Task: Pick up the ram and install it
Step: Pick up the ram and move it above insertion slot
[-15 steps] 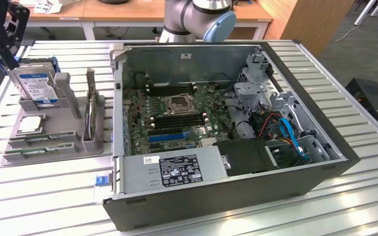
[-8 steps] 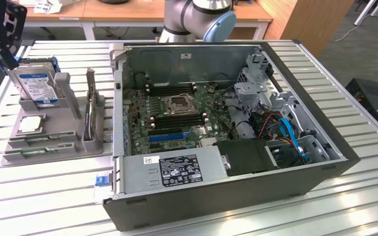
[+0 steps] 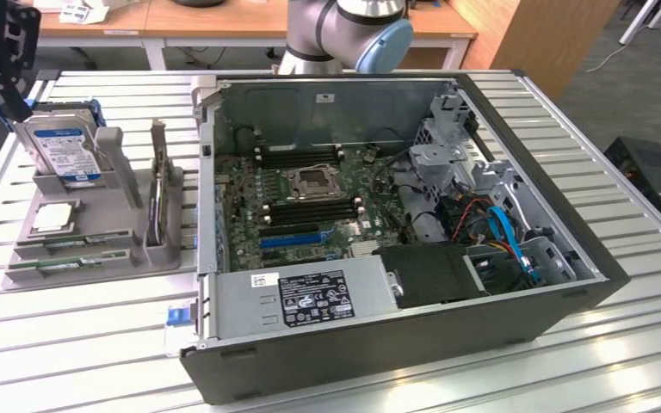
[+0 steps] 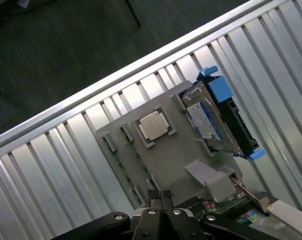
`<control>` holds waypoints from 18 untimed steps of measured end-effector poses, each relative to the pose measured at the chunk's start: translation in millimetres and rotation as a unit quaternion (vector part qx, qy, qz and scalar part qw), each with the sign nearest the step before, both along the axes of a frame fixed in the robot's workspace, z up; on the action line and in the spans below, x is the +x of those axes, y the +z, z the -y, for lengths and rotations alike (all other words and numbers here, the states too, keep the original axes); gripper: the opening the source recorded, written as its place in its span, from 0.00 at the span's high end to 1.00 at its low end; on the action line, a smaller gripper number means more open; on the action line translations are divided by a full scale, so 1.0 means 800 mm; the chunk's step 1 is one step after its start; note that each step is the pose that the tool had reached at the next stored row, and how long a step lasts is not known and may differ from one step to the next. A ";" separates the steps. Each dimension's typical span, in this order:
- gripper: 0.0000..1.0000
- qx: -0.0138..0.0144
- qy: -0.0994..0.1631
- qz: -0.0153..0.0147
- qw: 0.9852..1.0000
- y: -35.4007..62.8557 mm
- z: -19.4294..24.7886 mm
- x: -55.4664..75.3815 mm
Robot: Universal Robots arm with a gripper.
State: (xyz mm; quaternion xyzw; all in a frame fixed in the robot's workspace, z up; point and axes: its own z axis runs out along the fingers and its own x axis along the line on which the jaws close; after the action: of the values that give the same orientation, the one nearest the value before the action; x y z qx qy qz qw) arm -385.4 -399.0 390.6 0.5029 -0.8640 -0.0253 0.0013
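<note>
Two green ram sticks [image 3: 64, 246] lie edge-up in slots along the front of a grey holder tray [image 3: 89, 271] at the exterior view's left. In the wrist view the ram [image 4: 120, 164] runs along the tray's [image 4: 190, 155] edge, beside a square silver processor [image 4: 153, 125]. My gripper [image 3: 15, 105] hangs above the tray's far end, by the hard drive [image 3: 64, 146]. In the wrist view the gripper [image 4: 161, 200] is shut with nothing between its fingers, high above the tray.
An open computer case [image 3: 560, 284] fills the middle of the slatted metal table [image 3: 78, 353]. Its motherboard shows long black memory slots [image 3: 307, 211] around the processor socket [image 3: 311, 181]. The tray also holds an upright card [image 3: 161, 202]. The hard drive [image 4: 218, 120] has blue brackets.
</note>
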 end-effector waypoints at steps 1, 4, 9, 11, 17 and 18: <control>0.89 0.000 0.009 0.000 1.000 0.000 0.0000 0.000; 0.89 0.000 0.036 0.000 0.999 0.000 0.0000 0.000; 0.89 0.000 0.082 0.000 0.997 0.000 0.0000 0.000; 0.89 0.000 0.100 0.000 0.995 0.000 0.0000 0.000; 0.89 0.000 0.150 0.000 0.989 0.000 0.0000 0.000; 0.89 0.000 0.157 0.000 0.988 0.000 0.0000 0.000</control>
State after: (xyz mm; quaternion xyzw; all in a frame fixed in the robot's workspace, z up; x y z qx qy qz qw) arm -385.3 -399.0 390.5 0.6322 -0.7744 -0.0248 0.0053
